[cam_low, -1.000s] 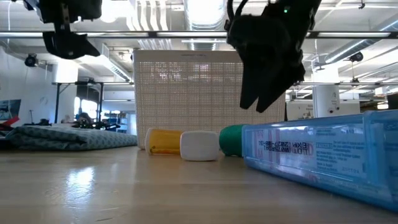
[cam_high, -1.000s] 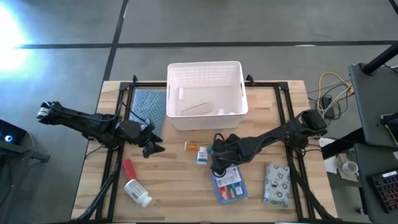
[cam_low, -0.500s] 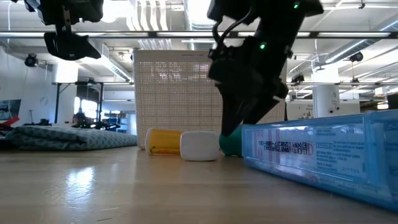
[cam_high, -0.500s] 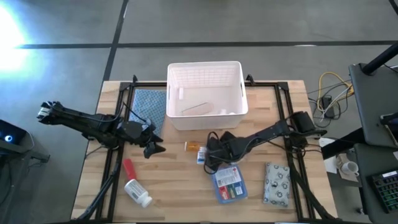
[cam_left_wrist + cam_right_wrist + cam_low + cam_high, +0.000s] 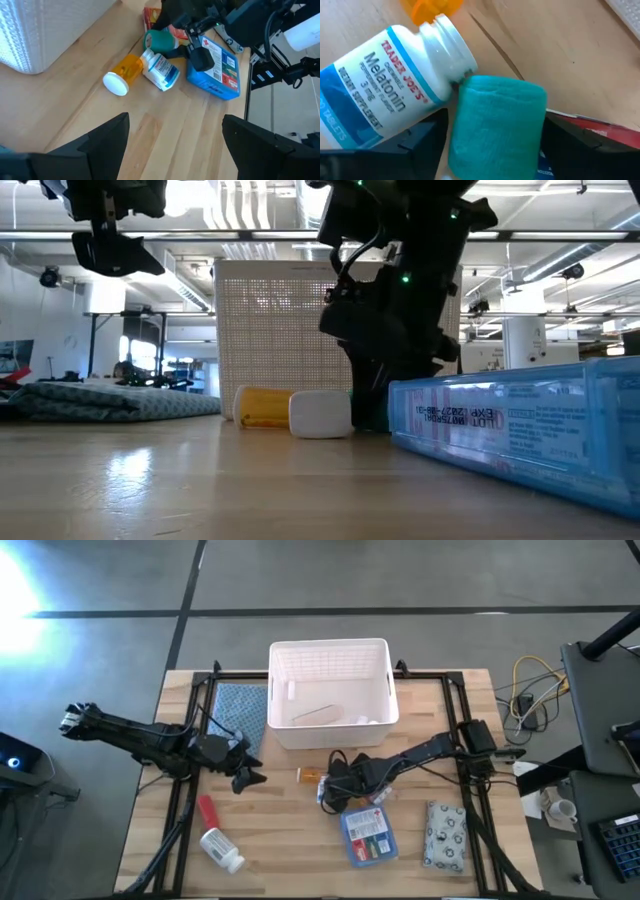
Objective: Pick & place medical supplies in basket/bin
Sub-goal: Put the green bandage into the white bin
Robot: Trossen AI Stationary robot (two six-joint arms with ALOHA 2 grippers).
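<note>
Right tool (image 5: pixel 331 789), low over the table (image 5: pixel 280 840) in front of the basket (image 5: pixel 330 690), its fingers (image 5: pixel 420 137) spread either side of a teal roll (image 5: pixel 495 125); grip on it cannot be told. The roll touches a white bottle (image 5: pixel 385 100), beside an orange vial (image 5: pixel 125 72) and blue pack (image 5: pixel 368 835). Left tool (image 5: pixel 245 778) hangs spread and empty near the blue cloth (image 5: pixel 240 710).

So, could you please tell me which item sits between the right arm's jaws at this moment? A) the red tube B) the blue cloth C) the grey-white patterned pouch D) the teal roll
D: the right wrist view shows the teal roll sitting between the right gripper fingers, beside a white melatonin bottle.
</note>
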